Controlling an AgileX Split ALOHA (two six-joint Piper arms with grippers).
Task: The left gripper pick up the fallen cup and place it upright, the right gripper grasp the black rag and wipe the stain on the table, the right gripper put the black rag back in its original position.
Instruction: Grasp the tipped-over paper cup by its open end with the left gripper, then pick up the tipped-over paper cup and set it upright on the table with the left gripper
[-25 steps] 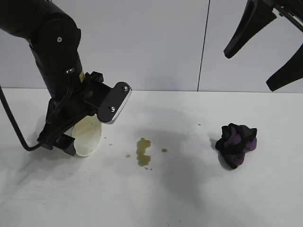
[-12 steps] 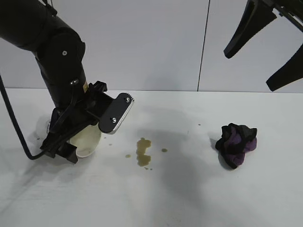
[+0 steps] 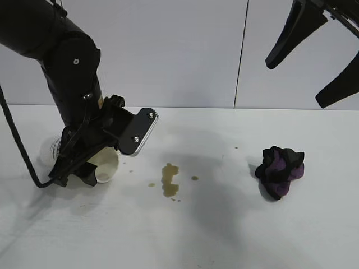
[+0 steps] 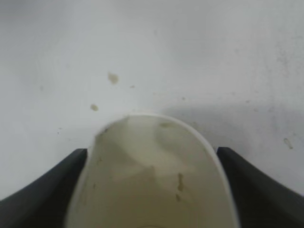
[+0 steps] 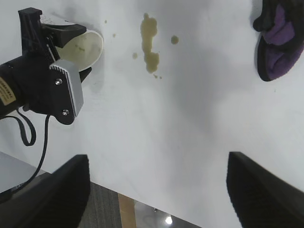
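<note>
Between my left gripper's (image 4: pixel 152 190) two black fingers (image 4: pixel 42 185) lies the cup (image 4: pixel 152 180), on its side on the table (image 3: pixel 224 235); my jaws stand partly drawn in, one finger at each flank of the white wall, and I judge they are at or very near contact, though I cannot tell whether the grip is firm yet; from the outside camera the cup's (image 3: pixel 104 162) open mouth faces the stain (image 3: pixel 170 179), which sits just beside it as a small yellowish-brown puddle with a few droplets around it; brownish specks show inside the cup.

To do this step well, I judge I should close evenly on both flanks until the paper is held without crushing; then lift clear of the table before turning the cup upright, and set it down away from the puddle so the wiping path is free.

Farther out, near the table's other side and well apart from the stain, lies the black rag (image 3: pixel 280 171), bunched, black with purple folds; my right gripper (image 3: pixel 314 56) hangs high above it, fingers spread wide and holding nothing.
</note>
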